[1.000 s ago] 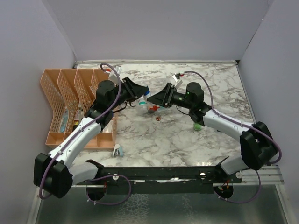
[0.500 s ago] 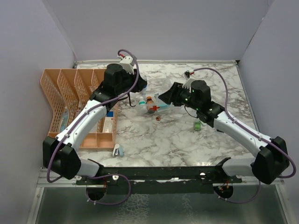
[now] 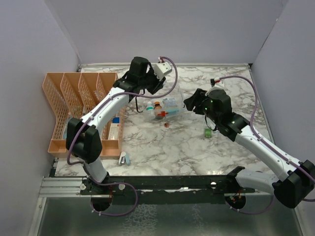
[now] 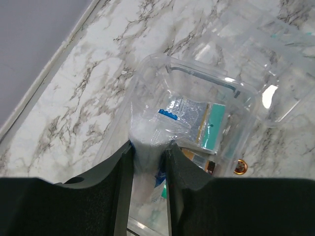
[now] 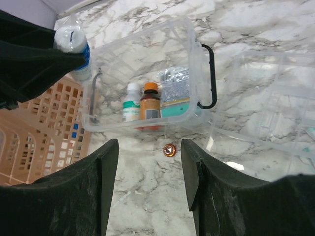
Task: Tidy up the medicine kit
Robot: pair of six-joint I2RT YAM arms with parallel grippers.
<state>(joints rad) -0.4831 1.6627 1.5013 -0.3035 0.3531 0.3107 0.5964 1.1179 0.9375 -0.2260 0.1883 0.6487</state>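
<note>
We find the medicine kit (image 5: 142,59) standing open on the marble table (image 3: 197,152), toward the far middle and between the two arms. Its clear lid (image 5: 266,98) lies just beside it on the right arm's side. Within the last second both arms have changed station. They had been bent in close over the box, fingertips almost meeting. The left arm has since swung up toward the back wall, and the right arm has drawn off to its own side. The left gripper (image 4: 149,147) is closed to a narrow gap on a white roll (image 5: 74,42) in clear wrapping with a blue band. It holds the roll in the air above the box's far left corner, and the left wrist view looks past it into the box. The right gripper (image 5: 149,145) is about half open with nothing between its fingers, above the table near the box's front wall. Inside the box we note a white bottle (image 5: 131,103), a brown bottle (image 5: 149,102) with an orange cap, and a foil sachet (image 5: 174,86). A small copper-coloured disc (image 5: 170,149) lies loose just in front of the box, and a green item (image 3: 208,132) lies well apart, beneath the right arm. In our judgement the right arm's retreat leaves room for the roll to go in. The loose items and the lid are not yet dealt with.
</note>
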